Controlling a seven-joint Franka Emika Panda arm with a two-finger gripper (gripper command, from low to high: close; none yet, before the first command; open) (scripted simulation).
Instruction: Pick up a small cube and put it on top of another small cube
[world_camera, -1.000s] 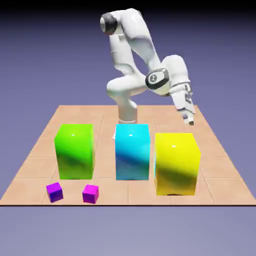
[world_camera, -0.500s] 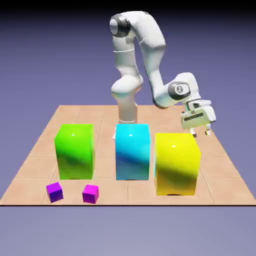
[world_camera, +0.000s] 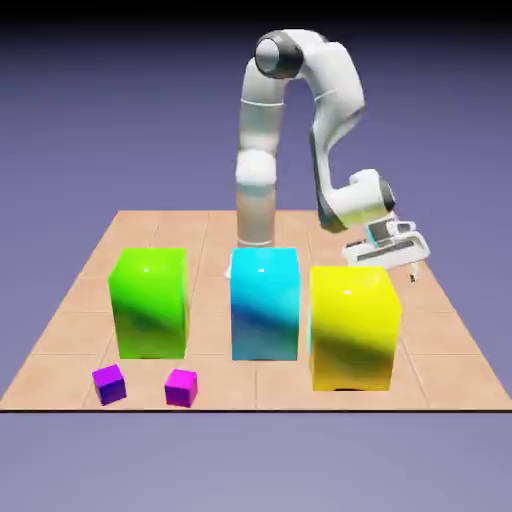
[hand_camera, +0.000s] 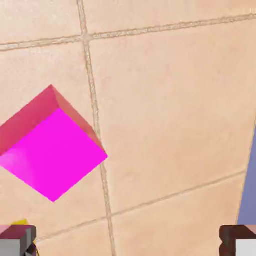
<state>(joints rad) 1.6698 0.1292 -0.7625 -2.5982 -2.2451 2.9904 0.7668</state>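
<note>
A tiny hot-pink cube (hand_camera: 52, 150) lies on the tan tiled table in the hand view, left of the middle and turned corner-on. My gripper (hand_camera: 127, 245) hovers above it, open, and the cube sits off to the left rather than between the fingers. One grey fingertip (hand_camera: 17, 240) shows at each bottom corner, and nothing is held. In the exterior view my gripper (world_camera: 397, 258) hangs low behind the big yellow block (world_camera: 353, 325). That block hides the pink cube there.
A big green block (world_camera: 150, 300) and a big cyan block (world_camera: 265, 300) stand in a row with the yellow one. A violet small cube (world_camera: 109, 383) and a magenta-purple small cube (world_camera: 181, 387) lie near the front edge. The table's edge (hand_camera: 248, 185) runs close on the hand view's right.
The arm has swung toward the exterior view's right and stretched out. The hand has turned and dropped lower behind the yellow block's top right corner.
</note>
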